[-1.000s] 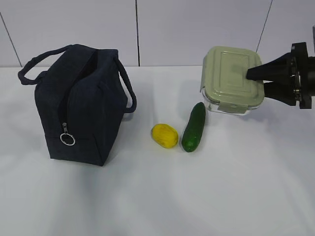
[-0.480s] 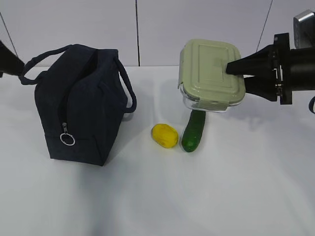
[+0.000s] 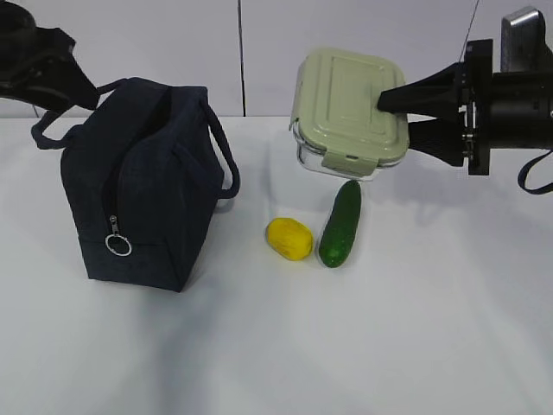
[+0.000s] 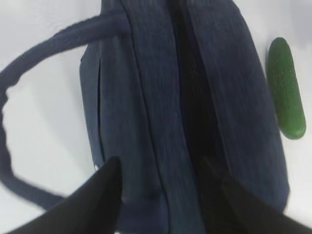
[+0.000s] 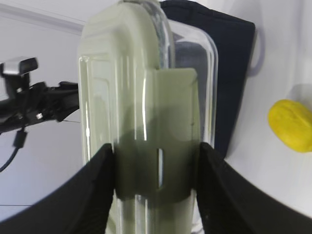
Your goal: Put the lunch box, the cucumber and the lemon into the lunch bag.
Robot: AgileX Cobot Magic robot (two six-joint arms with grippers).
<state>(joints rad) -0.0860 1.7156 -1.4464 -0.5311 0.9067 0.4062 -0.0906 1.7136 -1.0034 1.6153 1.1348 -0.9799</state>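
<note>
Right gripper point(image 3: 393, 108) jaws clamped on lunch box point(image 3: 347, 111) — held in the air, tilted, above cucumber point(image 3: 340, 223) and lemon point(image 3: 289, 238) on counter point(image 3: 389, 337). Left gripper point(image 4: 161, 195) jaws apart over lunch bag point(image 3: 143, 186) — zipper open.

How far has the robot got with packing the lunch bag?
Nothing looks packed yet. The lunch bag stands unzipped, with the left gripper open just above its opening. The right gripper holds the lunch box in the air. The lemon and cucumber lie on the table, untouched.
</note>
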